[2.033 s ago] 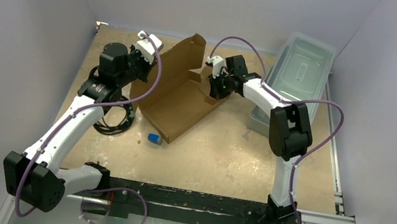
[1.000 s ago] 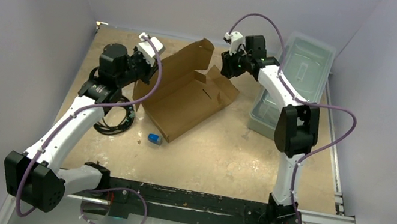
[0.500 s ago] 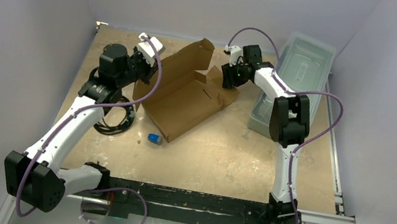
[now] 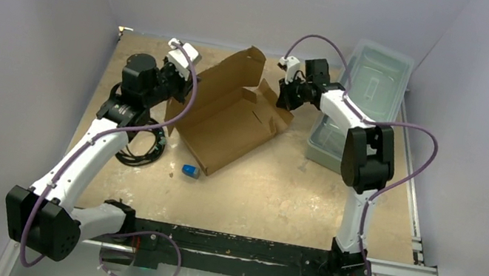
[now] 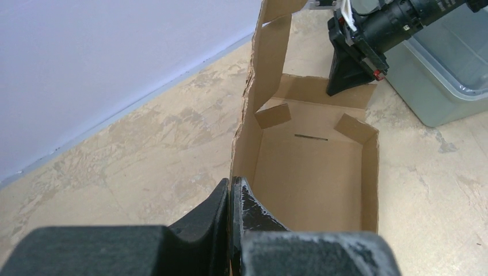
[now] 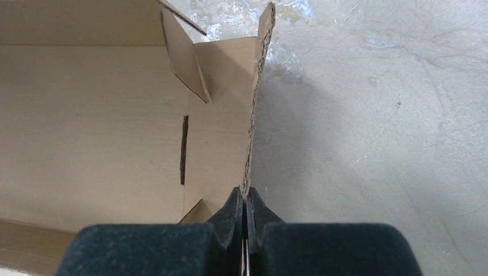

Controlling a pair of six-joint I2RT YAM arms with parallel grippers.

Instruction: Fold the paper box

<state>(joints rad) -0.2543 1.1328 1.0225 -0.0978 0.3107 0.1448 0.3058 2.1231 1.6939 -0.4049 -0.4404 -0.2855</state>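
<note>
The paper box is a brown cardboard sheet, half formed, lying mid-table with its long back wall raised. My left gripper is shut on that raised long wall at the box's left end; the fingers pinch the wall's edge. My right gripper is shut on the upright end flap at the box's far right end, its fingers clamped on the flap's edge. Inside the paper box a slot and small corner tabs show.
A clear plastic lidded bin stands at the back right, just beyond my right arm. A small blue object lies on the table in front of the box. A coil of black cable lies by the left arm.
My right gripper, open above the box's far end a second ago, has come down and shut on the end flap. The left arm has not moved.
</note>
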